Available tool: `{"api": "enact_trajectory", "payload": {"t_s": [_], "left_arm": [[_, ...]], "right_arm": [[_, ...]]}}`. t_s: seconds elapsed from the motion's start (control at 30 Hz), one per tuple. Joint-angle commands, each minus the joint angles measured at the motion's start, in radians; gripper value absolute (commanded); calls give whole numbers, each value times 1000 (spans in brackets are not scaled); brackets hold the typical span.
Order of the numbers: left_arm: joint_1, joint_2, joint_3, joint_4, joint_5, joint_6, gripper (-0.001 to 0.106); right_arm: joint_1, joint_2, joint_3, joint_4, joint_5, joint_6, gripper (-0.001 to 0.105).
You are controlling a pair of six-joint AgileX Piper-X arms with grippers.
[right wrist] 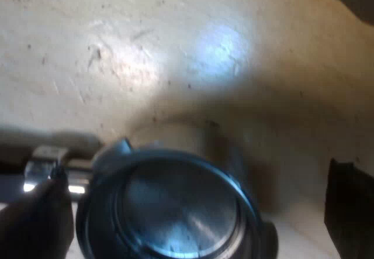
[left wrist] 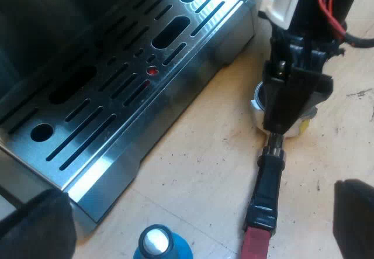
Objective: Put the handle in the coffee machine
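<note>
The metal holder lies on the wooden table beside the espresso machine point(left wrist: 117, 78). Its dark handle point(left wrist: 270, 183) ends in red point(left wrist: 255, 244). Its round metal basket point(right wrist: 175, 212) faces up, resting on a small pale round base point(left wrist: 257, 104). My right gripper point(right wrist: 198, 212) hangs over that basket, open, with one finger point(right wrist: 35, 218) close to the basket's neck and the other finger point(right wrist: 350, 206) standing off its far side. The right arm point(left wrist: 292, 89) covers the holder's head in the left wrist view. My left gripper point(left wrist: 198, 218) is open, low over the table near the handle's red end.
The machine's slotted steel drip tray point(left wrist: 93, 154) has a small red dot point(left wrist: 152, 70) in its grate. A blue tamper point(left wrist: 156, 244) with a silver top stands on the table between the tray's edge and the red handle end. Bare wooden table point(left wrist: 204, 154) lies between machine and holder.
</note>
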Motion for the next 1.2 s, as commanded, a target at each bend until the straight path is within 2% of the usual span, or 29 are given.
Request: {"api": "enact_trajectory", "payload": {"t_s": [0.03,1.2], "left_arm": [[-5,0,-9,-3,11,0,90],[-5,0,-9,-3,11,0,90]], "right_arm": [[-4,8,2,-5,-21,2,87],[-4,16,2,-5,-64,-70,87]]}}
